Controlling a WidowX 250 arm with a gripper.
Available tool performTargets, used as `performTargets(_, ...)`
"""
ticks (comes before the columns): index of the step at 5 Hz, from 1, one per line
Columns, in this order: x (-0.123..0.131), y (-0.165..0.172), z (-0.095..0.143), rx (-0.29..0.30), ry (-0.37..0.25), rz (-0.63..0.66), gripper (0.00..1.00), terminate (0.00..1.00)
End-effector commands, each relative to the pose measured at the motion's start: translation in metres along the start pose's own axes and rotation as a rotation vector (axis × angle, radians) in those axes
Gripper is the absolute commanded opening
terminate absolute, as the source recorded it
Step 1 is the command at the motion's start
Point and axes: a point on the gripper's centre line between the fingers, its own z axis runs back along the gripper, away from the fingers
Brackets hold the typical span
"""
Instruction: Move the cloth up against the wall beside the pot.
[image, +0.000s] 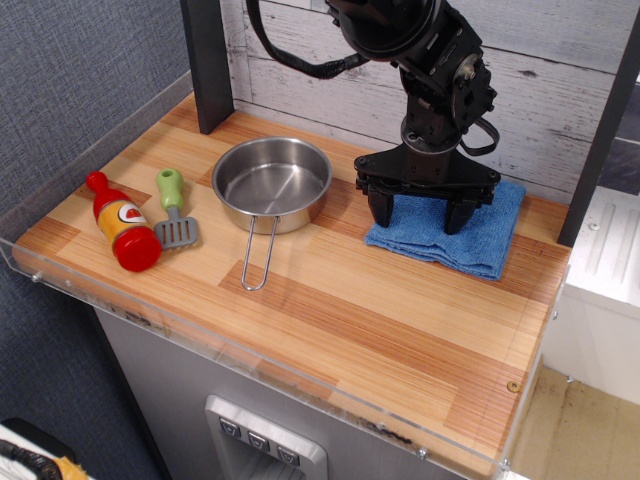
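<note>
The blue cloth (460, 240) lies flat on the wooden counter at the back right, its far edge near the whitewashed plank wall (540, 90). The steel pot (272, 183) sits to its left, wire handle pointing toward the front. My gripper (418, 217) is over the cloth with its two black fingers (380, 208) spread wide apart, tips down on or just above the cloth's left half. The jaws hold nothing between them.
A red ketchup bottle (122, 224) and a green-handled spatula (174, 208) lie at the left of the counter (330, 330). A dark post (205, 60) stands at the back left, another dark post (600, 130) at the right. A clear acrylic rim edges the front and left.
</note>
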Motion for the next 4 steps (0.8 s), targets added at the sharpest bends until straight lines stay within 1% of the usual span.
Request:
performTargets(1,0.006,0.005,0.019,-0.017,-0.048,0.002,1.00,0.00)
performTargets(2,0.019,0.008,0.041,-0.059,-0.135,0.036,1.00,0.00)
performTargets(3,0.037,0.018,0.068,-0.065,-0.219,0.073,1.00,0.00)
performTargets(4,0.054,0.028,0.094,-0.047,-0.282,0.116,1.00,0.00)
